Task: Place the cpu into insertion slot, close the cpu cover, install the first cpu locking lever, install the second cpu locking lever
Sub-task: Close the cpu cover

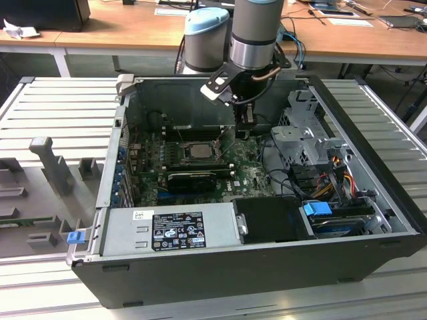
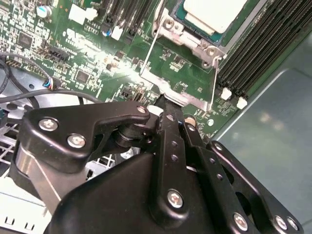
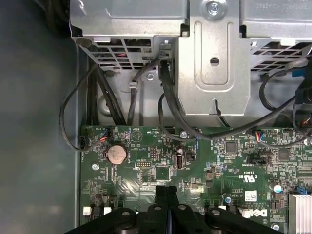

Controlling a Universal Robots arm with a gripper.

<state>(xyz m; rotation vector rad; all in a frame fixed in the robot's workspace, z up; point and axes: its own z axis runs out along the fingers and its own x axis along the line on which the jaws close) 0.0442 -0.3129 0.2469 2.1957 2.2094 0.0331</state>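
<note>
Gripper [image 2: 165, 101]: fingers pressed together, tips touching the cover's free edge in the second wrist view; I cannot tell if they pinch it.
Cpu [image 2: 214, 12]: seated in the socket [image 2: 171, 27], grey top up.
Cover [image 2: 178, 92]: lifted off the cpu, tilted toward the gripper.

In the case [image 1: 253, 267] on the bench [image 1: 60, 107], the cpu [image 1: 198, 151] sits on the motherboard [image 1: 250, 170], the power supply [image 1: 177, 230] before it, the drive cage [image 1: 303, 130] at the exterior view's right, and the gripper [image 1: 245, 127] between cpu and cage.
</note>
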